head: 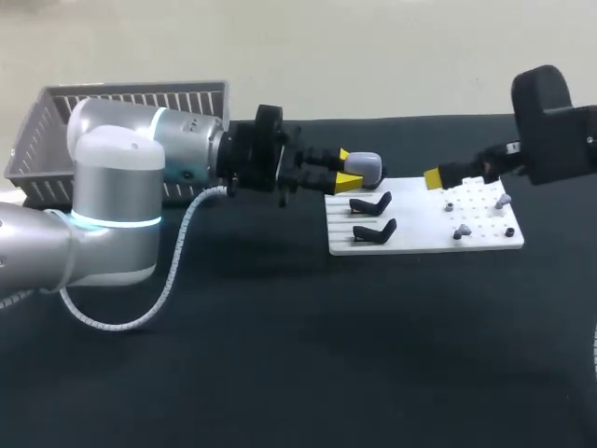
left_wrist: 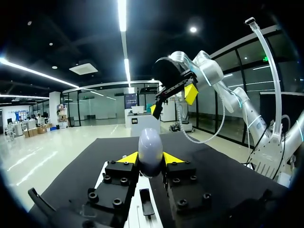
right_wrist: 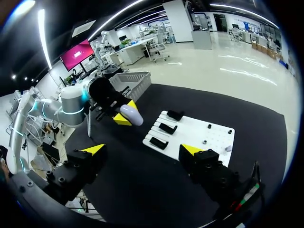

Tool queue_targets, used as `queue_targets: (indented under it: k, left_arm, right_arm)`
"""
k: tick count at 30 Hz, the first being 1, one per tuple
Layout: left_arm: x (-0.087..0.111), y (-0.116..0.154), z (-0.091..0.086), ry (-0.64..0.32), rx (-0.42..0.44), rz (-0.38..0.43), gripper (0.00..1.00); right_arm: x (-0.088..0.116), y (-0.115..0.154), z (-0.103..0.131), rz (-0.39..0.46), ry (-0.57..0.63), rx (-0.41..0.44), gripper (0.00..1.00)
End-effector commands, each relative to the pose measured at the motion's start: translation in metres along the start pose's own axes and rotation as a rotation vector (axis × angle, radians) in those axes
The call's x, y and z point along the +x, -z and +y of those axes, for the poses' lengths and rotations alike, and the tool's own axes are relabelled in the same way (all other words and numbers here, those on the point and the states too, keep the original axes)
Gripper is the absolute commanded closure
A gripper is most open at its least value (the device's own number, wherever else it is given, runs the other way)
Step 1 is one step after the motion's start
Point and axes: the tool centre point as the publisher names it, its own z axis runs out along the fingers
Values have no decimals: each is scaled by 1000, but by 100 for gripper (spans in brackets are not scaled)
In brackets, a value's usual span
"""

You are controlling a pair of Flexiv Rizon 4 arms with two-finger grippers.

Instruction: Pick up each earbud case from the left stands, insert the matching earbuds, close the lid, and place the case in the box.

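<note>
My left gripper (head: pixel 347 170) is clamped on the earbud case (head: pixel 366 166), holding it in the air over the far left corner of the white board (head: pixel 420 245), toward the table's far edge. My right gripper (right_wrist: pixel 142 150) hangs wide open above the board's right end. The case looks light, rigid and glossy, so probably slippery. I'd grip across its lower body, clear of the lid. The box (head: pixel 56 121) sits at the table's far left corner.
</note>
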Motion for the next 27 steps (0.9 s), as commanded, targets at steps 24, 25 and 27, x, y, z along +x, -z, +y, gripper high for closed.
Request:
queue_targets:
  k: [24,25,27]
  left_arm:
    - [1,0,0,-1,0,-1,100]
    - [1,0,0,-1,0,-1,100]
    - [1,0,0,-1,0,-1,100]
  right_arm:
    - [-10,-78,32,28,-90,10,0]
    - [-10,-80,32,28,-95,14,0]
    - [-10,-84,31,28,-98,20,0]
